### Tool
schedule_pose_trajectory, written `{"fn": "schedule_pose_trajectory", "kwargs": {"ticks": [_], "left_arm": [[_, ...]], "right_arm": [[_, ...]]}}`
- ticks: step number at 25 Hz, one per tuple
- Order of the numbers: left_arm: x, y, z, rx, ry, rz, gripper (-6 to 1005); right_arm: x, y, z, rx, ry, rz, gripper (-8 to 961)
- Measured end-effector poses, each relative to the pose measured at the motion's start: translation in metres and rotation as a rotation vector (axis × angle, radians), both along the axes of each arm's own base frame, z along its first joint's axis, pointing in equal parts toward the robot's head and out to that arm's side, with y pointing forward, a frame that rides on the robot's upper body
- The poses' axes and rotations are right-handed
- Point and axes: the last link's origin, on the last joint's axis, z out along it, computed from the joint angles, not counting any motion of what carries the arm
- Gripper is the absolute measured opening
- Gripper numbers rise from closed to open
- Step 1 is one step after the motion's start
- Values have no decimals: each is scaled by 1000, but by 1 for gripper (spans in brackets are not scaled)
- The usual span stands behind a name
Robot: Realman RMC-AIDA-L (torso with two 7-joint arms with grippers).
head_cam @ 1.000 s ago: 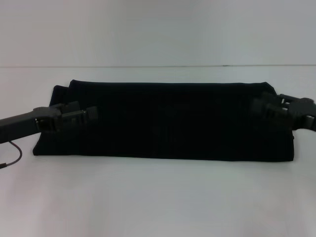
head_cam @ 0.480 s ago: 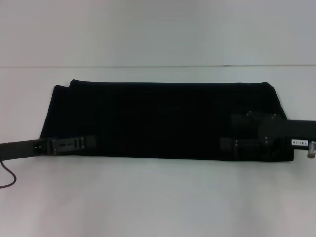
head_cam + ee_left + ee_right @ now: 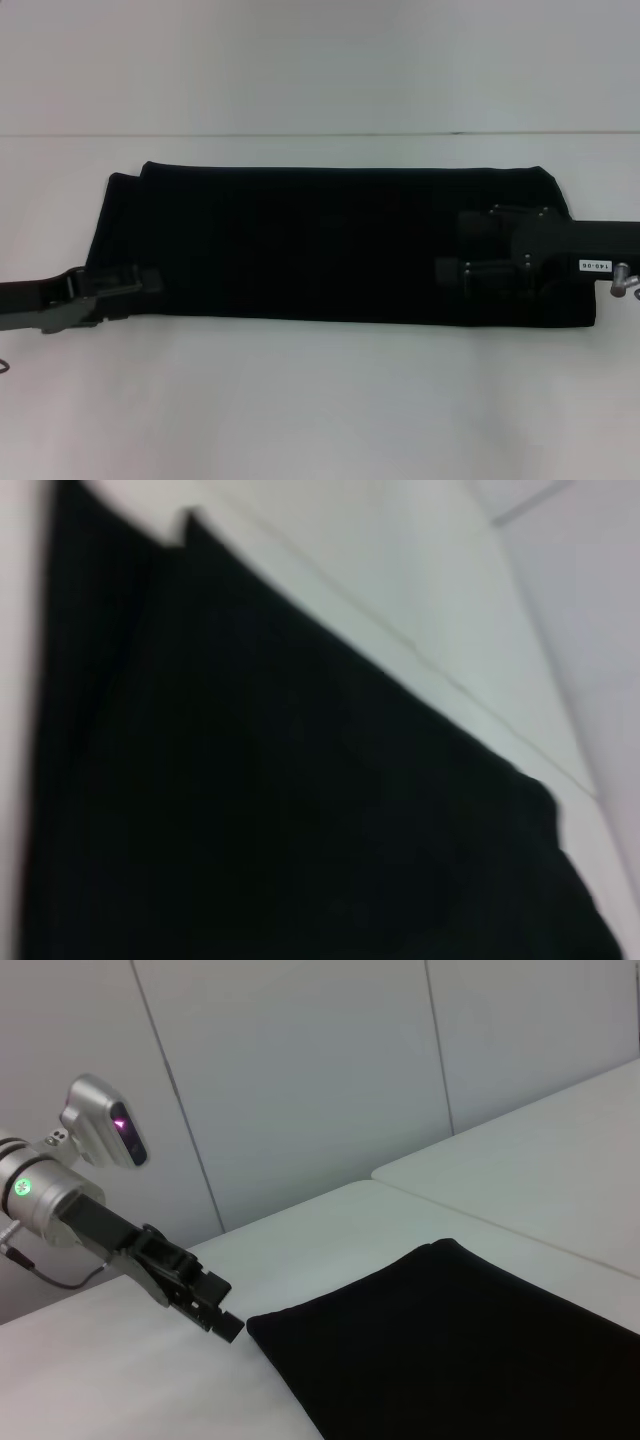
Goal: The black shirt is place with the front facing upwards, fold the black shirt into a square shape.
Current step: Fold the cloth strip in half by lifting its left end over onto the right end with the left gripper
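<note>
Black fabric, the black shirt (image 3: 330,240), lies as a long folded band across the middle of the white counter (image 3: 320,400), its length running from the counter's left side to its right, the near edge straight and the far left corner showing a stepped double layer. No lettering or neck label shows, so the printed side seems folded inward.

A second ago both arms were up at mid-height on the band's two ends. Since then the left end effector (image 3: 140,283) has dropped to the band's near left corner and drawn outward, so only its tip overlaps the cloth. The right end effector (image 3: 470,255) has swung inward and now sits over the band's right end, about midway between the far and near edges. The lengthwise fold looks finished, and I judge the arms are repositioning for a crosswise fold to make the square.

Black fingers on black cloth are hard to separate, but both end effectors are open, neither clenched on fabric. In the right wrist view the left end effector (image 3: 205,1300) sits just beside the shirt's (image 3: 460,1350) corner, seemingly not holding it. Cloth (image 3: 280,780) fills just over half of the left wrist view, fingers unseen.
</note>
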Motion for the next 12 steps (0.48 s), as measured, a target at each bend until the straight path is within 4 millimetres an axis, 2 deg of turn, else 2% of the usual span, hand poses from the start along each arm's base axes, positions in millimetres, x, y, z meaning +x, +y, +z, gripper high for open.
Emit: {"fn": "schedule_pose_trajectory", "kwargs": {"ticks": [12], "left_arm": [[-17,13,5,-6,90,171,890]], "right_arm": [[-1,3,1,24,15,-13,944]]}}
